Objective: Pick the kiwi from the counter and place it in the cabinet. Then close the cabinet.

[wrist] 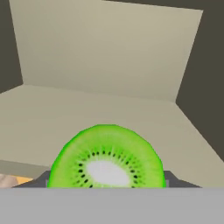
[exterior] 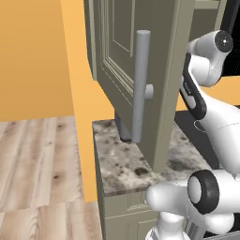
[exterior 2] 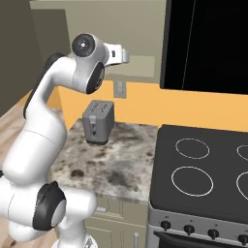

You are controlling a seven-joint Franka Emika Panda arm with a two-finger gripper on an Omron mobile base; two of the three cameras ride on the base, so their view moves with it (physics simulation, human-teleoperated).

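Holding the kiwi [wrist: 106,157] in closed gripper [wrist: 106,186] | inside open cabinet [wrist: 105,57] | toaster [exterior 2: 98,121] on counter [exterior 2: 126,164]

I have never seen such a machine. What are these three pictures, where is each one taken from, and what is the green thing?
The machine is a white robot arm in a computer-drawn kitchen. Two pictures come from cameras on its base, behind it on the left and on the right. The left one looks past an open cabinet door with a long grey handle, above a speckled stone counter. The right one shows the same counter with a toaster on it, beside a black stove. The third camera sits on the hand. There the green thing is a cut kiwi, close to the camera where the finger tips are, so it seems to be held, with the pale inside of the cabinet beyond it.
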